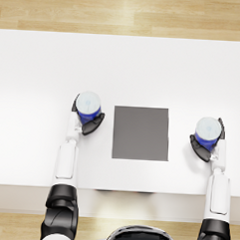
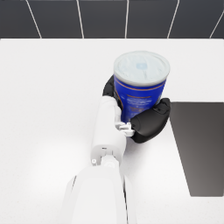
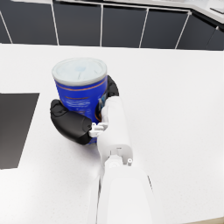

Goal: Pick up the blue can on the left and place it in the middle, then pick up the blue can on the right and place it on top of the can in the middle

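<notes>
A blue can with a pale lid [image 1: 88, 107] stands left of the dark grey mat [image 1: 141, 132]; my left hand [image 1: 88, 121] wraps around its lower body. In the left wrist view the same can [image 2: 141, 85] sits upright in that hand [image 2: 146, 122], fingers closed on both sides. A second blue can [image 1: 208, 131] stands right of the mat, and my right hand [image 1: 206, 146] grips it. The right wrist view shows this can [image 3: 80, 89] held by the right hand [image 3: 72, 124]. Whether either can is lifted off the table I cannot tell.
The white table [image 1: 45, 63] stretches wide behind the cans, with a wooden floor [image 1: 125, 12] beyond its far edge. The grey mat [image 2: 201, 144] lies between the two hands with nothing on it. Dark cabinets [image 3: 122, 26] stand past the table.
</notes>
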